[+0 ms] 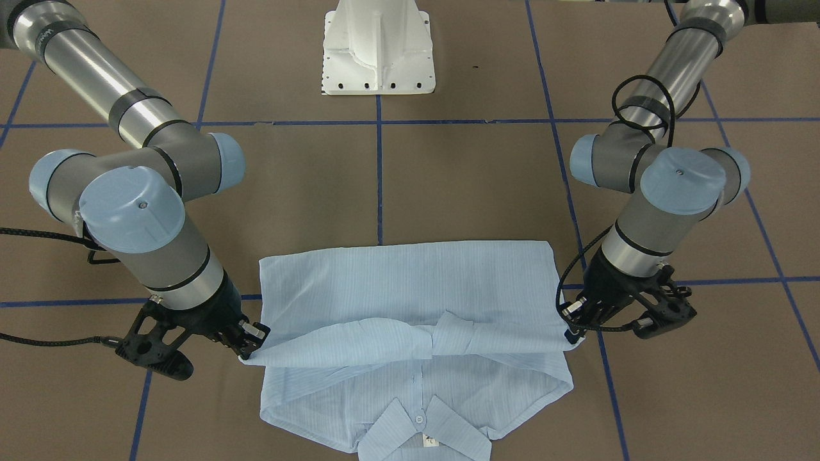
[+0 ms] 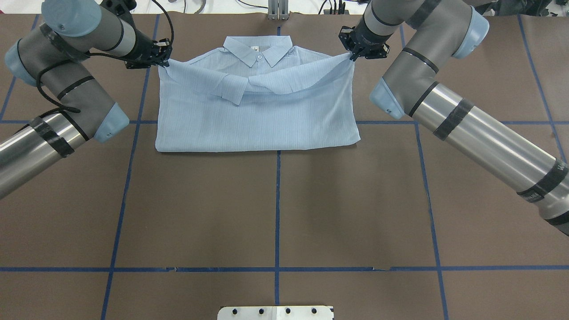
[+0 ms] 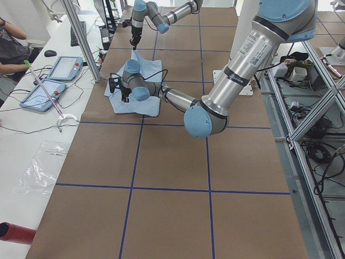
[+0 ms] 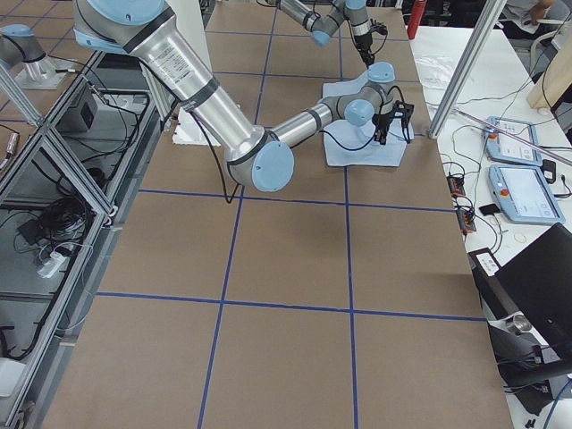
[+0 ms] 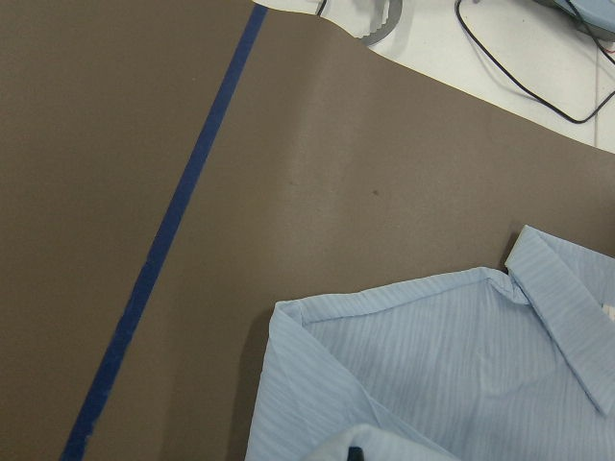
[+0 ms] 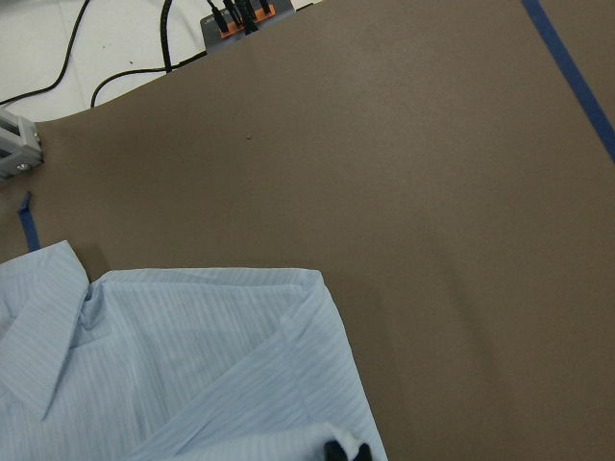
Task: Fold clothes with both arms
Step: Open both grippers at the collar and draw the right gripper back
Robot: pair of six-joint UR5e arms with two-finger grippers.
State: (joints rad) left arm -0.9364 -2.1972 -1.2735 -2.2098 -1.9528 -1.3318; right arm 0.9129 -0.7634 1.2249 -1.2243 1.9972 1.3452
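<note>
The light-blue pinstriped shirt lies folded on the brown table, its collar at the far side from the robot and its sleeves crossed over the chest. In the front-facing view the shirt has its upper layer lifted at both side corners. My left gripper is shut on the corner at the shirt's right shoulder, seen on the right in the front-facing view as the left gripper. My right gripper is shut on the opposite corner, right gripper. Both wrist views show shirt cloth just below the fingertips.
The white pedestal base stands on the robot's side of the table. Blue tape lines cross the brown surface. A bench with tablets and cables runs along the far edge, with a person's arm there.
</note>
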